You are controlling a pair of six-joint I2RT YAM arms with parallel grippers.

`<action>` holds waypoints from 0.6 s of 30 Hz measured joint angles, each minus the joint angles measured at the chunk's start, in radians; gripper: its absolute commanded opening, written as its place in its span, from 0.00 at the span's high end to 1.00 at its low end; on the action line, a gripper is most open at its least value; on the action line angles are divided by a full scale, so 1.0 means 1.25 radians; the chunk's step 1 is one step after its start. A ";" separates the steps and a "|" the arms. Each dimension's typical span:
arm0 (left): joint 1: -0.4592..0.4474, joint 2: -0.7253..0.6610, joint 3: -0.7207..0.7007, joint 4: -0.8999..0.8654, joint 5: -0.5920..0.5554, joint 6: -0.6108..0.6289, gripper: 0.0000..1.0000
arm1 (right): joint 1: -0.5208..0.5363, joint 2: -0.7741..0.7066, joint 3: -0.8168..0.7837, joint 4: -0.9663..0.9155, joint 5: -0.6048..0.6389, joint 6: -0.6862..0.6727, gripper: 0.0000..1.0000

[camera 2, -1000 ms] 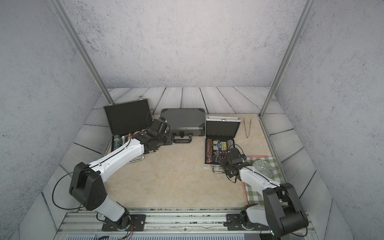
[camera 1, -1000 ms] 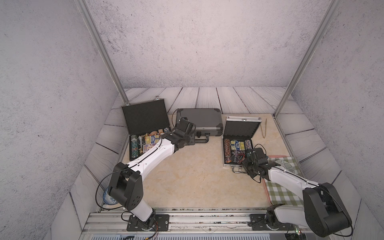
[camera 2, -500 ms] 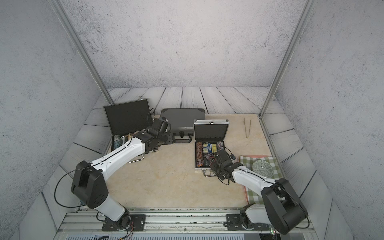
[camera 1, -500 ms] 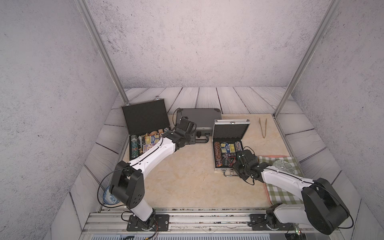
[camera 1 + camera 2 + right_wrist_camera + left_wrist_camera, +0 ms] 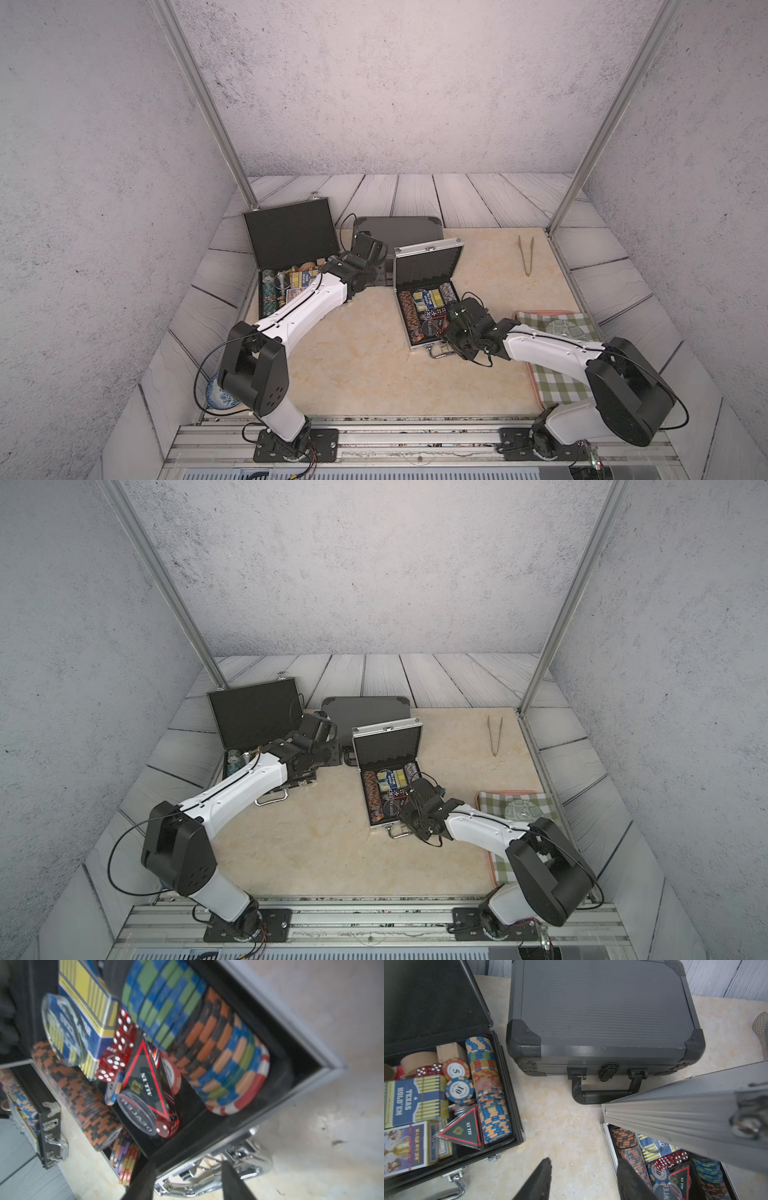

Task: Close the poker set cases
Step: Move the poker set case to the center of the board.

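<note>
Midway through the closing of the poker set cases: one shut, two open. At far centre, the large dark-grey ribbed case (image 5: 397,230), lid down, handle toward the near side. On the left, the flat black case (image 5: 291,239), lid upright. Right of centre, the small silver case (image 5: 428,268), lid raised too, both open cases packed with chips (image 5: 490,1088).

Right gripper (image 5: 186,1167) low at the near edge of the silver case, jaws apart on either side of its chrome handle (image 5: 249,1157), clamped on nothing visible. Left gripper (image 5: 584,1161) parted about halfway and empty, above bare tabletop (image 5: 365,374) between the black case and the silver one.

By the look of things, a positioning step, with the lowering of the silver lid next. Calls for a lift clear of the handle, a reach up and behind the lid's top edge, then a push toward the near side and down until flush with the base. Probably the same for the black lid, from the left arm.

Tight at the far side: silver lid backing close onto the grey case's handle, black lid's right edge near the left wrist. Plenty of open surface on the near side. Tongs (image 5: 524,255) well apart at far right; checked cloth (image 5: 552,386) under the right arm.
</note>
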 measured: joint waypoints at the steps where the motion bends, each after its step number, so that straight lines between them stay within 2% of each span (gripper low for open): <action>1: 0.002 0.003 0.007 -0.001 0.002 0.003 0.46 | 0.000 0.000 0.004 -0.008 0.001 -0.009 0.36; 9: 0.003 0.031 0.041 -0.006 0.014 0.023 0.44 | -0.016 -0.019 0.067 -0.070 0.009 -0.147 0.28; 18: 0.007 0.054 0.068 -0.020 0.027 0.035 0.42 | -0.061 -0.041 0.220 -0.192 0.034 -0.446 0.28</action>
